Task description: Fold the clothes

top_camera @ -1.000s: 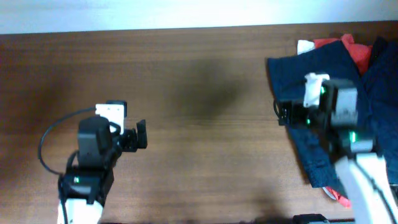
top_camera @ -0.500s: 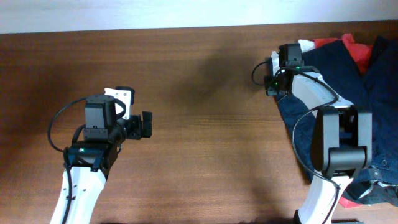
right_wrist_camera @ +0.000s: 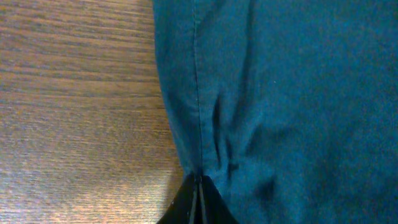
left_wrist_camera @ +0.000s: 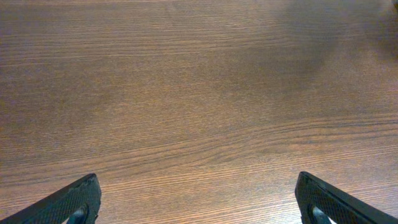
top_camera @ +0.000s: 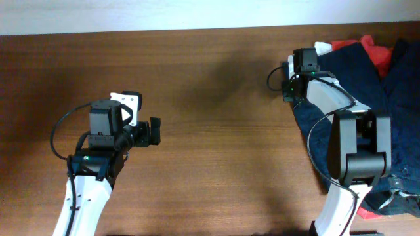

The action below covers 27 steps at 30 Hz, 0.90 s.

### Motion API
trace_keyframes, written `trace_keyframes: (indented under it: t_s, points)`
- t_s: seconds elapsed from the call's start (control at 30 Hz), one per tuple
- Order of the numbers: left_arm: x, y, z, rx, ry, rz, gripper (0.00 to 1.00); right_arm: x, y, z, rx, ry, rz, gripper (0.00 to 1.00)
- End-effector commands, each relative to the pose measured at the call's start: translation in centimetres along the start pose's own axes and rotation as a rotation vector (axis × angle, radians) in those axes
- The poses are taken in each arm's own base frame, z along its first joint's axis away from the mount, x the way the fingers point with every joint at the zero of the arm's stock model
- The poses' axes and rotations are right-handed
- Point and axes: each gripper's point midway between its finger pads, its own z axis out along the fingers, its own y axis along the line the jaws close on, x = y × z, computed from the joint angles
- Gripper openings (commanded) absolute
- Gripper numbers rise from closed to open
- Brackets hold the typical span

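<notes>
The clothes lie heaped at the table's right end, with dark navy shorts (top_camera: 348, 72) spread on top. My right gripper (top_camera: 287, 85) sits at the shorts' far-left edge. In the right wrist view it (right_wrist_camera: 199, 186) is shut on the stitched hem of the shorts (right_wrist_camera: 280, 93), and the cloth puckers into wrinkles just above the black fingertips. My left gripper (top_camera: 152, 131) hovers over bare wood at the left, far from the clothes. It (left_wrist_camera: 198, 182) is open, its fingers (left_wrist_camera: 81, 196) wide apart with nothing between them.
A red garment (top_camera: 371, 49) and a bit of white cloth (top_camera: 321, 47) stick out behind the shorts at the far right. More red cloth (top_camera: 361, 206) shows near the right arm's base. The brown wooden table (top_camera: 216, 157) stretches between the arms.
The right arm reached up and left to the shorts' edge, and its jaws closed on the hem. The left arm shifted slightly right a second ago and has stayed still since, open.
</notes>
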Motion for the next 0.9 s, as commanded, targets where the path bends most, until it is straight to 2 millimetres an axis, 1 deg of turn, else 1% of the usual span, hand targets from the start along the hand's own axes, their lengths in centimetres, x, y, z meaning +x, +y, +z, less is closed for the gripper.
trace_keyframes:
  t_s: [0.0,0.07,0.1,0.13,0.17,0.2,0.23,0.3,0.33,0.37,0.4,0.43,0.47,0.5,0.53,0.57,0.6,0.67,0.7,0.77,0.8,0.83,0.87]
  points:
    - [-0.8,-0.4,-0.2,0.017,-0.015,0.016,0.99,-1.4,-0.6,-1.9,0.001,-0.009,0.012,0.04]
    - [-0.8,-0.4,-0.2,0.017,-0.015,0.016,0.99,-6.4,-1.4,-6.9,-0.016,-0.097,0.024,0.04]
    - [-0.8,-0.4,-0.2,0.017,-0.016,0.016,0.99,-9.0,-0.9,-10.9,-0.094,-0.132,0.022,0.04]
    - [-0.8,-0.4,-0.2,0.017,-0.016,0.016,0.99,-10.5,-0.5,-13.5,-0.144,-0.16,0.021,0.04]
    - [-0.8,-0.4,-0.2,0.017,-0.015,0.016,0.99,-12.0,-0.8,-15.2,-0.145,-0.202,0.023,0.04]
    - [-0.8,-0.4,-0.2,0.017,-0.016,0.016,0.99,-12.3,-0.6,-15.8,-0.163,-0.212,0.021,0.04]
    - [-0.8,-0.4,-0.2,0.017,-0.016,0.016,0.99,-12.4,0.9,-16.4,-0.232,-0.215,0.007,0.04]
    - [-0.8,-0.4,-0.2,0.017,-0.016,0.016,0.99,-13.5,7.4,-19.4,-0.479,-0.27,-0.059,0.04]
    - [-0.8,-0.4,-0.2,0.017,-0.016,0.016,0.99,-14.4,12.1,-21.5,-0.598,-0.32,-0.09,0.04]
    - [-0.8,-0.4,-0.2,0.017,-0.016,0.016,0.99,-14.8,15.5,-22.8,-0.641,-0.355,-0.141,0.04]
    - [-0.9,-0.4,-0.2,0.017,-0.018,0.016,0.99,-14.5,19.1,-23.8,-0.679,-0.374,-0.203,0.04]
    - [-0.9,-0.4,-0.2,0.017,-0.019,0.016,0.99,-13.7,22.3,-24.4,-0.711,-0.372,-0.257,0.04]
    - [-0.9,-0.4,-0.2,0.017,-0.019,0.016,0.99,-12.0,26.0,-24.8,-0.749,-0.343,-0.317,0.04]
    - [-0.9,-0.4,-0.2,0.017,-0.019,0.017,0.99,-10.4,28.8,-24.8,-0.769,-0.308,-0.363,0.1]
    - [-0.9,-0.4,-0.2,0.017,-0.019,0.017,0.99,-9.3,30.5,-24.7,-0.758,-0.296,-0.405,0.43]
    - [-0.9,-0.4,-0.2,0.017,-0.019,0.016,0.99,-9.3,30.8,-24.6,-0.727,-0.301,-0.411,0.59]
    - [-0.9,-0.4,-0.2,0.017,-0.02,0.017,0.99,-9.9,29.8,-23.8,-0.627,-0.318,-0.401,0.99]
    - [-0.9,-0.4,-0.2,0.018,-0.019,0.016,0.99,-10.7,26.4,-22.3,-0.468,-0.308,-0.359,0.99]
    - [-0.9,-0.4,-0.2,0.018,-0.019,0.016,0.99,-10.4,23.9,-21.7,-0.408,-0.269,-0.332,0.99]
    - [-0.9,-0.4,-0.2,0.018,-0.019,0.016,0.99,-8.9,18.9,-21.0,-0.339,-0.16,-0.283,0.99]
    - [-0.9,-0.4,-0.2,0.018,-0.019,0.016,0.99,-8.1,15.7,-20.8,-0.309,-0.099,-0.217,0.99]
    - [-0.9,-0.4,-0.2,0.018,-0.019,0.016,0.99,-7.0,12.9,-20.8,-0.284,-0.036,-0.14,0.99]
    - [-0.9,-1.0,-0.2,0.05,-0.018,0.016,0.99,-5.4,9.8,-20.7,-0.26,0.047,-0.065,0.99]
